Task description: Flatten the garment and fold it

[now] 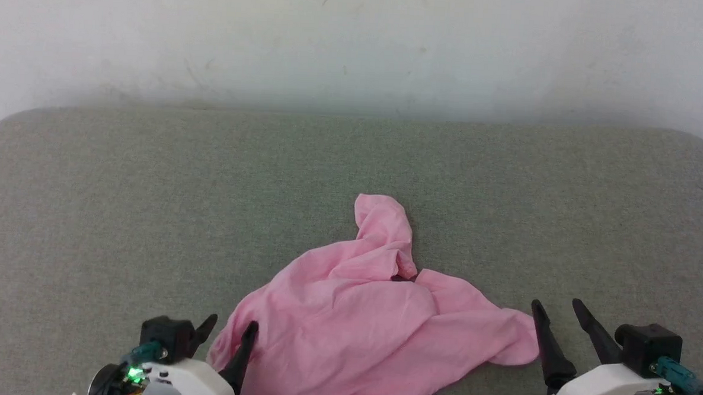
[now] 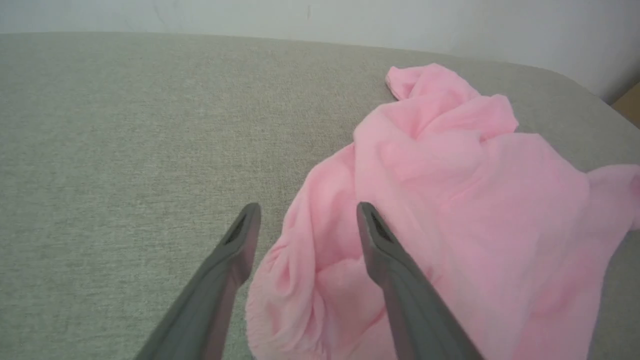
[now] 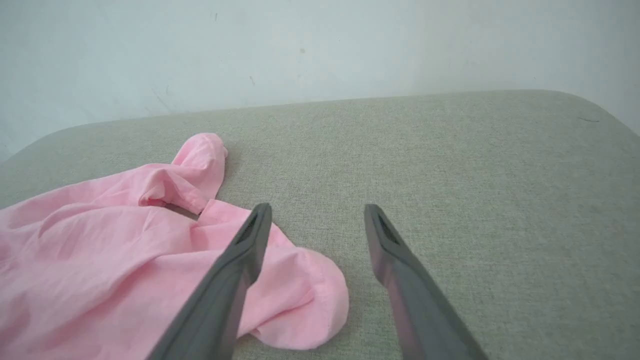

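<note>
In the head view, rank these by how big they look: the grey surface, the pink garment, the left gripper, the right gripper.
1. Grey surface: largest by far.
2. Garment: crumpled, clearly next.
3. Left gripper and right gripper: they look alike, and both are cut off by the bottom edge, so I leave them unranked.

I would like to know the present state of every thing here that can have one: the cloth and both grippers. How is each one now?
garment: crumpled, lying on the grey surface, not flattened, not folded, not gripped.
left gripper: open, fingers astride the garment's near-left edge, holding nothing.
right gripper: open, at the garment's right end, holding nothing.
</note>
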Controlling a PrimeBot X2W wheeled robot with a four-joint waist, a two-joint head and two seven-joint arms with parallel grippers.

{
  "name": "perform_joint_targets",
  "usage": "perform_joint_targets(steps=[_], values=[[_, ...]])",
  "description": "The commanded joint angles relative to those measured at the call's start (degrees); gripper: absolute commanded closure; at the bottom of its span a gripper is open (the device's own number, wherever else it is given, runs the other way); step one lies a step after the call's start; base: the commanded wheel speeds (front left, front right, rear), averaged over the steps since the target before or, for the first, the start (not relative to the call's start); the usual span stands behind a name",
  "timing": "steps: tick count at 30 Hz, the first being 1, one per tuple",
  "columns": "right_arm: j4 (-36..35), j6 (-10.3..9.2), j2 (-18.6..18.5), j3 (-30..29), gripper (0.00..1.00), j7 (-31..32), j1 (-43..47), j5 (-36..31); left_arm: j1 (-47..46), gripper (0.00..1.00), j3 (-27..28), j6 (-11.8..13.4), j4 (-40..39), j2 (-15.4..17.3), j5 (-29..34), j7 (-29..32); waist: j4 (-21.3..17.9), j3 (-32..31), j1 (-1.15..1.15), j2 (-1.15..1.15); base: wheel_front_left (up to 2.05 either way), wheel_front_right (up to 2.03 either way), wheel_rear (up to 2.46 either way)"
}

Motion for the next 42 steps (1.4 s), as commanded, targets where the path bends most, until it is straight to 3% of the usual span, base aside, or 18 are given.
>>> perform_joint_targets(steps=[1, 8, 9, 10, 11, 14, 18, 27, 35, 36, 38, 42], values=[[-1.5, -0.04, 0.3, 0.2, 0.0, -0.4, 0.6, -0.6, -2.4, 0.0, -0.9, -0.9, 0.7, 1.6, -0.2, 4.2, -0.6, 0.2, 0.0, 0.0, 0.0, 0.0, 0.0], [-6.4, -0.04, 0.6, 2.0, 0.0, 0.4, 0.7, -1.5, -9.0, 0.0, -4.6, -3.4, 6.7, 5.8, -2.3, 23.9, -3.1, 1.7, 0.0, 0.0, 0.0, 0.0, 0.0], [-7.0, -0.04, 0.6, 2.1, 0.0, 0.5, 0.7, -1.6, -9.7, 0.38, -5.2, -3.8, 7.6, 6.2, -3.1, 26.6, -3.7, 1.9, 0.0, 0.0, 0.0, 0.0, 0.0], [-7.4, -0.04, 0.6, 2.0, 0.0, 0.6, 0.8, -1.8, -10.3, 0.85, -6.0, -4.2, 8.1, 6.7, -3.8, 29.0, -4.1, 2.2, 0.0, 0.0, 0.0, 0.0, 0.0], [-7.7, -0.04, 0.6, 1.9, 0.0, 0.8, 0.8, -2.0, -10.8, 1.0, -6.5, -4.4, 8.4, 7.0, -4.8, 31.1, -4.7, 2.4, 0.0, 0.0, 0.0, 0.0, 0.0], [-8.5, -0.04, 0.6, 1.1, 0.0, 1.0, 1.3, -2.2, -12.9, 1.0, -8.3, -4.9, 7.7, 9.0, -5.7, 34.8, -5.7, 2.7, 0.0, 0.0, 0.0, 0.0, 0.0], [-9.4, -0.04, 0.7, -0.7, 0.0, 0.7, 1.6, -1.2, -18.4, 1.0, -8.0, -5.1, 6.7, 11.2, -3.8, 31.9, -6.0, 3.7, 0.0, 0.0, 0.0, 0.0, 0.0], [-9.8, -0.04, 0.7, 0.3, 0.0, 0.1, -0.5, -0.3, -32.6, 1.0, -4.4, -2.7, 13.3, 9.8, -1.5, 22.3, -7.5, 6.7, 0.0, 0.0, 0.0, 0.0, 0.0], [-8.9, -0.04, 0.7, 3.3, 0.0, -0.8, -3.2, -0.7, -41.4, 1.0, -3.0, -2.8, 28.6, 8.1, -2.1, 16.5, -9.7, 8.9, 0.0, 0.0, 0.0, 0.0, 0.0], [-8.8, -0.04, 0.7, 3.7, 0.0, -0.9, -3.2, -0.7, -41.7, 0.77, -2.8, -3.0, 30.4, 7.7, -2.6, 16.0, -9.8, 8.9, 0.0, 0.0, 0.0, 0.0, 0.0], [-8.6, -0.04, 0.7, 4.3, 0.0, -1.0, -3.2, -0.9, -41.7, 0.0, -1.9, -3.0, 33.0, 6.6, -4.0, 13.7, -9.7, 8.6, 0.0, 0.0, 0.0, 0.0, 0.0], [-8.4, -0.04, 0.7, 5.0, 0.0, -1.2, -2.8, -1.9, -39.4, 0.0, -0.5, -1.9, 34.4, 5.0, -5.0, 7.2, -8.6, 6.6, 0.0, 0.0, 0.0, 0.0, 0.0]])
